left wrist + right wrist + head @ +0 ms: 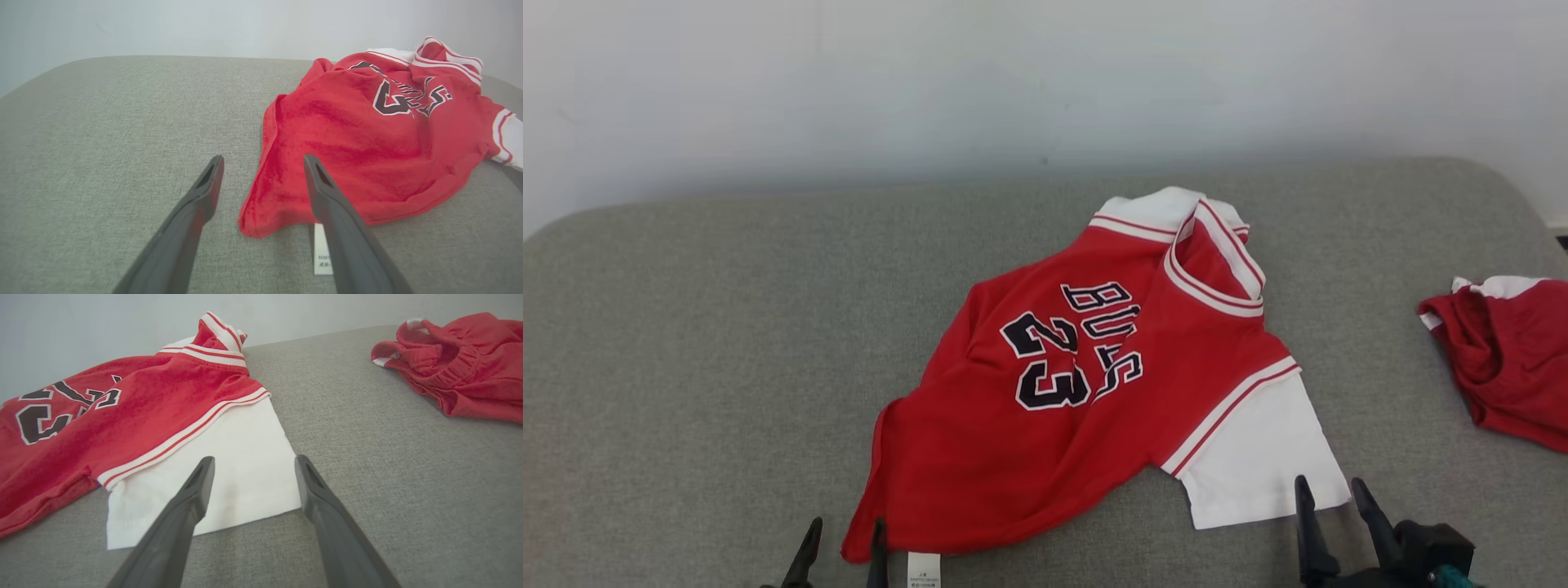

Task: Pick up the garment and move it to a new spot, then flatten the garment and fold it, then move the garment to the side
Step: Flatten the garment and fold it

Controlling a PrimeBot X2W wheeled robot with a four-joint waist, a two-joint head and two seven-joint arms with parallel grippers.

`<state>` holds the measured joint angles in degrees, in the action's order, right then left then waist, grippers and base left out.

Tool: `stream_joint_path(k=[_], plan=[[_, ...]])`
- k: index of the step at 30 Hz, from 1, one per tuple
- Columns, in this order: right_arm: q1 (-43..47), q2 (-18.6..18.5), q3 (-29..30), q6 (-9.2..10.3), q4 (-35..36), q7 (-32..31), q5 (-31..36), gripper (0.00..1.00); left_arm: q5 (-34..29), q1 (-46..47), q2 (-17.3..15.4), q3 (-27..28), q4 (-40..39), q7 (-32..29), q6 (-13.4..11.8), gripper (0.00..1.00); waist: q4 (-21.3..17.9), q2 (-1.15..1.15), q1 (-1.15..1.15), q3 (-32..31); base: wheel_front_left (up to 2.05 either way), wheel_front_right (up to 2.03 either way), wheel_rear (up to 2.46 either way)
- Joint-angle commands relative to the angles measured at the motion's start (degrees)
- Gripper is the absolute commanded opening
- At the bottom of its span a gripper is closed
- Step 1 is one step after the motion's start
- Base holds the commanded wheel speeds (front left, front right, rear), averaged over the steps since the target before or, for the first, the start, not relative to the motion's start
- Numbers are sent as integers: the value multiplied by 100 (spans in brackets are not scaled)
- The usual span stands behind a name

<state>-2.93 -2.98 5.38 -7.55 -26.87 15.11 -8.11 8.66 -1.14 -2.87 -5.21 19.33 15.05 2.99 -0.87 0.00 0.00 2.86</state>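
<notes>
The garment (1094, 384), a red jersey with white sleeves, striped trim and black "23" lettering, lies rumpled on the grey cushion. My left gripper (843, 529) is open at the jersey's near-left hem corner; in the left wrist view that gripper (263, 161) straddles the red hem (261, 212) without gripping it, and a white care label (322, 249) pokes out beside one finger. My right gripper (1330, 488) is open at the near edge of the white sleeve (1258, 457); in the right wrist view it (253, 463) hovers over the sleeve (229, 465), the garment (122, 416) stretching leftwards.
A darker red garment with white edging (1507, 359) lies crumpled at the cushion's right edge, seen as a heap (457, 363) in the right wrist view. The grey cushion (686, 343) has rounded far corners against a pale wall (1013, 82).
</notes>
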Motion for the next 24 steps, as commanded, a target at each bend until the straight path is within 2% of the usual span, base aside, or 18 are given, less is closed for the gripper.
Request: stream_joint_path(k=[1, 12, 13, 14, 15, 16, 24], plan=[[-102, 16, 38, 12, -36, -1, 11, 100, -4, 86, -2, -23, -9, 17, -18, 100, 0, 0, 0, 246, 0, 0, 0], [-588, 18, 532, 13, -680, -1, 90, 100, -95, 479, -4, -162, -22, 17, -4, 100, 104, 0, 0, 784, 0, 0, 0], [-608, 17, 525, 13, -768, -8, 90, 88, -98, 494, -4, -156, -19, 17, -3, 100, 109, 0, 0, 796, 0, 0, 0], [-610, 18, 493, 13, -850, -14, 82, 52, -100, 498, -3, -152, -14, 17, -3, 100, 111, 0, 0, 801, 0, 0, 0], [-616, 21, 461, 13, -891, -20, 57, 4, -108, 493, -3, -148, -7, 17, -5, 100, 110, 0, 0, 801, 0, 0, 0], [-601, 24, 438, 13, -936, -23, 12, 0, -110, 495, -3, -143, 3, 17, -6, 100, 108, 0, 0, 794, 0, 0, 0], [-379, 9, 847, 13, -487, -1, 31, 0, -56, 349, -3, -101, 77, 17, 10, 100, -3, 0, 0, 589, 0, 0, 0]])
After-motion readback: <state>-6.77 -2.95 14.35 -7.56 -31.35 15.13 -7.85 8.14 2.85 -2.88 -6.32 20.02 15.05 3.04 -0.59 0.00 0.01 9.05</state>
